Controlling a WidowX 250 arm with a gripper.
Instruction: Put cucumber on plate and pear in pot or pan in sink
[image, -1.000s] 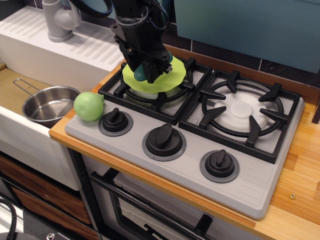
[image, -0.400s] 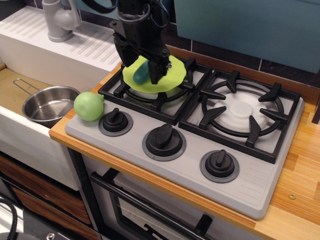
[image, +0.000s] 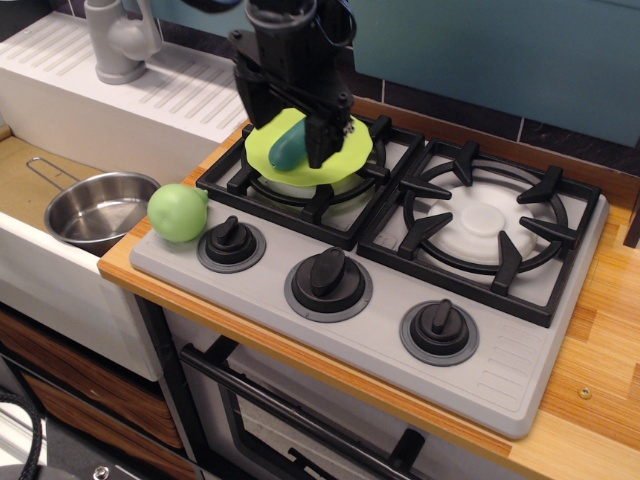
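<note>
Cucumber (image: 289, 146) lying on plate (image: 310, 150), rear-left burner | gripper (image: 292, 128) above it, fingers spread, holding nothing | pear (image: 178, 211) beside left knob | pan (image: 98, 208) in sink (image: 30, 180)

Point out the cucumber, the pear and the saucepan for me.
cucumber (image: 288, 147): the only camera view, middle of its teal body, lying on the plate.
pear (image: 177, 212): same view, centre of its round body.
saucepan (image: 98, 207): same view, shiny inside bottom.
</note>
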